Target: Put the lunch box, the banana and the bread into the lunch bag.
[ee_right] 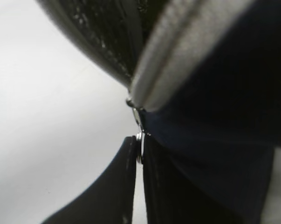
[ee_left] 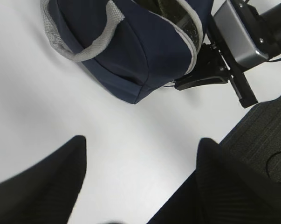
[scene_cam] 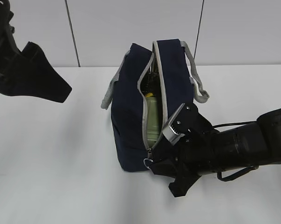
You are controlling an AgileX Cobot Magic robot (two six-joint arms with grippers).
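Note:
The navy lunch bag (scene_cam: 131,116) stands on the white table with its grey zipper open along the top. Through the gap I see the sage-green lunch box (scene_cam: 153,119) and a bit of the yellow banana (scene_cam: 149,95) above it. The bread is hidden. My right gripper (scene_cam: 152,163) sits at the bag's near lower end, shut on the zipper ring pull (ee_right: 139,149), which is pinched between its fingertips (ee_right: 131,154). Far to the left, off the table surface, my left gripper (scene_cam: 61,91) hangs open and holds nothing. In its wrist view, only bare table lies between its fingers (ee_left: 75,154).
Grey strap handles (scene_cam: 196,74) droop over both sides of the bag. A white wall with dark seams (scene_cam: 72,32) runs behind the table. The right arm (scene_cam: 252,144) lies low across the table's right side. White tabletop (scene_cam: 51,154) spreads to the bag's left and front.

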